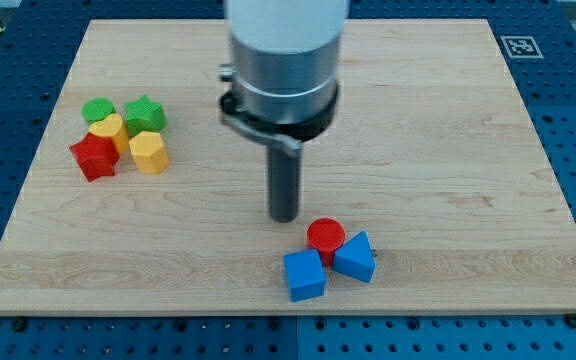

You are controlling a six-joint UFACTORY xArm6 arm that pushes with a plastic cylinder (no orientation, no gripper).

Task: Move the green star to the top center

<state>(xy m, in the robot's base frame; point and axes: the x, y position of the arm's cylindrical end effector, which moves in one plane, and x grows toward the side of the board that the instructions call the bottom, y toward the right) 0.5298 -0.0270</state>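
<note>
- The green star-shaped block [146, 113] sits on the light wooden table [448, 150] toward the view's left, in its upper half, well away from the top centre.
- It belongs to a tight cluster: a green rounded block [97, 109] just to its left, a yellow heart-like block [109, 129] touching it below-left, a yellow hexagonal block [149, 152] directly beneath it, and a red star-shaped block [94, 156] at the cluster's lower left.
- My tip [284, 217], the lower end of the dark rod tool, rests near the table's middle, well right of the star and touching no block; the tool is a plain rod with nothing to open or hold.
- Just below-right of the tip stands a red cylinder [325, 236], with a blue cube [304, 275] and a blue wedge-like block [355, 258] pressed against it.
</note>
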